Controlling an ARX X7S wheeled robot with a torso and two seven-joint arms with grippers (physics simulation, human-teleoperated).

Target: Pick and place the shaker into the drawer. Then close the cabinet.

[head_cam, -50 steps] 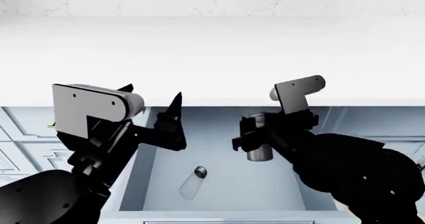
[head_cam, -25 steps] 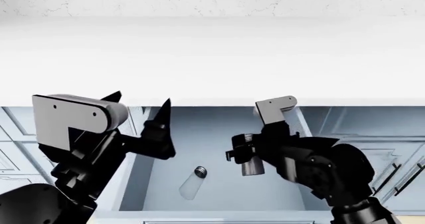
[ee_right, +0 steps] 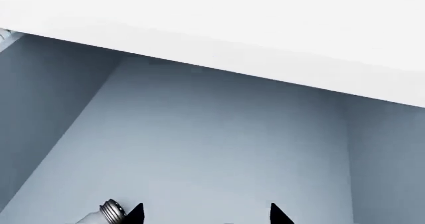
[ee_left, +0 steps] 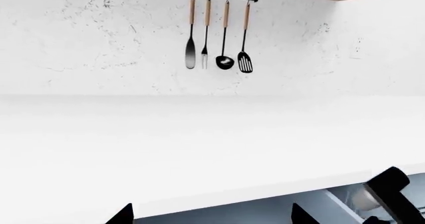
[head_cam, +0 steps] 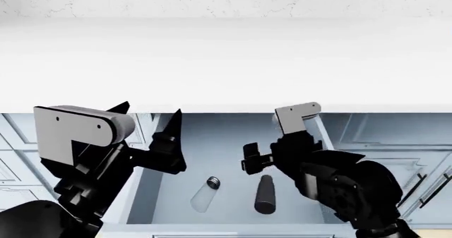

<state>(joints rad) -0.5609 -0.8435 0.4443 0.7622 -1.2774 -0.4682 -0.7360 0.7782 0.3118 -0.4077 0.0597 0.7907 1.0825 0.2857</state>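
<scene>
The shaker [head_cam: 265, 194], a dark grey cylinder, lies on the floor of the open drawer [head_cam: 143, 188], right of the middle, touching no gripper. My right gripper [head_cam: 253, 158] hangs just above it, open and empty; in the right wrist view its two tips [ee_right: 206, 215] stand wide apart over the drawer floor. My left gripper [head_cam: 150, 122] is open over the drawer's left wall, level with the counter edge, and in the left wrist view [ee_left: 212, 216] nothing sits between its fingers.
A pale bottle with a silver cap [head_cam: 205, 194] [ee_right: 106, 213] lies in the drawer left of the shaker. The white counter [head_cam: 226, 63] overhangs the drawer's back. Utensils [ee_left: 219, 32] hang on the wall. Cabinet doors with black handles [head_cam: 416, 188] are at the right.
The right gripper lowered the shaker into the drawer, then opened. The shaker dropped and now lies on the drawer floor. The left arm shifted slightly left.
</scene>
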